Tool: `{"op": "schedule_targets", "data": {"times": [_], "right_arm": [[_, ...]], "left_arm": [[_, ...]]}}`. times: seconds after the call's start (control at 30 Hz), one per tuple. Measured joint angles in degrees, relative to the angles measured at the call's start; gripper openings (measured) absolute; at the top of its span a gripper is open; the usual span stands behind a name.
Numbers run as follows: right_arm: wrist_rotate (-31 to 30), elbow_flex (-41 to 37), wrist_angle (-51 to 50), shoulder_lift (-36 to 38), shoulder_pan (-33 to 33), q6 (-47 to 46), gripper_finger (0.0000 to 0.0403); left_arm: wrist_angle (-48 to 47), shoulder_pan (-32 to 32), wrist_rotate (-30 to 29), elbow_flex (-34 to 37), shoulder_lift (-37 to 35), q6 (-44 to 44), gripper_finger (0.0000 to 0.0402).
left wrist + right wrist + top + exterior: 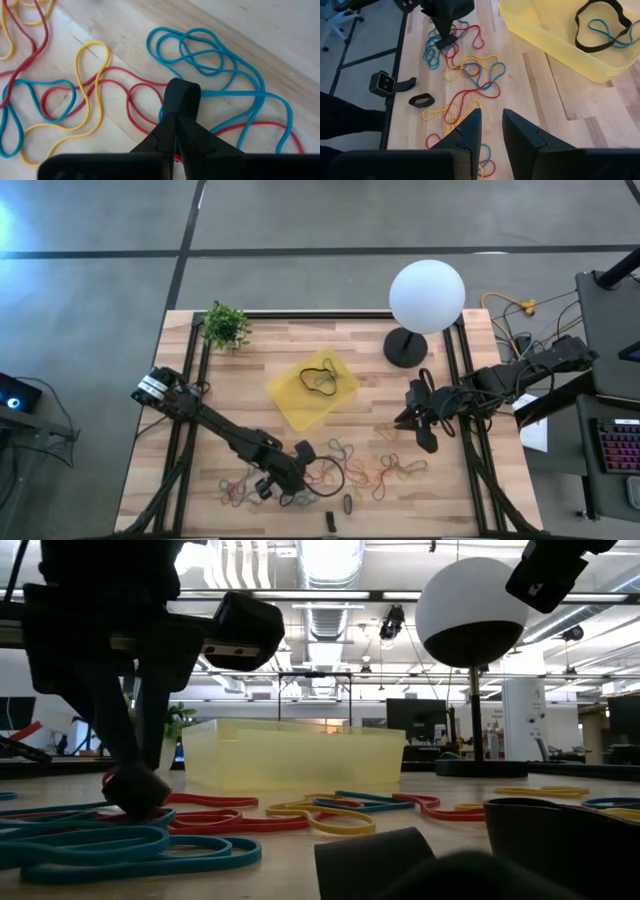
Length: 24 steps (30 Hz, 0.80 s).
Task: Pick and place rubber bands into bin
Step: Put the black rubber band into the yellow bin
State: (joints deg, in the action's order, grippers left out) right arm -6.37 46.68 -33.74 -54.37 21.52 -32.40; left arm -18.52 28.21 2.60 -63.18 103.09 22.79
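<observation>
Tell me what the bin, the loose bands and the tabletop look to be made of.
The bin: likely plastic, translucent yellow; its contents show through the wall. The rubber bands: apparently rubber, matte; thin loops lying in limp curves. The table: seemingly wood planks, pale, with visible grain and seams.

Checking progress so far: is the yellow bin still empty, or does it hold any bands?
Not empty. The bin holds a big black band and a blue band lying inside it.
</observation>
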Motion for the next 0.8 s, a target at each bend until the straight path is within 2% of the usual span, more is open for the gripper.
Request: {"op": "schedule_targets", "data": {"times": [0.1,0.43,0.6,0.8], "right_arm": [[-0.06,0.00,0.00,0.00,0.00,0.00,0.0068],[-0.25,-0.78,-0.02,-0.02,-0.02,0.01,0.0068],[-0.28,-1.13,-0.07,-0.05,-0.02,0.04,0.0068],[-1.44,-1.27,0.01,-0.07,-0.02,0.50,0.0068]], "left_arm": [[-0.13,-0.10,-0.26,-0.19,0.00,-0.06,0.0001],[0.02,-2.07,-6.92,-5.40,-2.99,-0.34,0.0000],[3.39,-4.68,-9.53,-6.49,-7.14,-4.87,0.0000],[5.14,-8.63,-22.19,-5.79,-13.22,-7.50,0.0000]]}}
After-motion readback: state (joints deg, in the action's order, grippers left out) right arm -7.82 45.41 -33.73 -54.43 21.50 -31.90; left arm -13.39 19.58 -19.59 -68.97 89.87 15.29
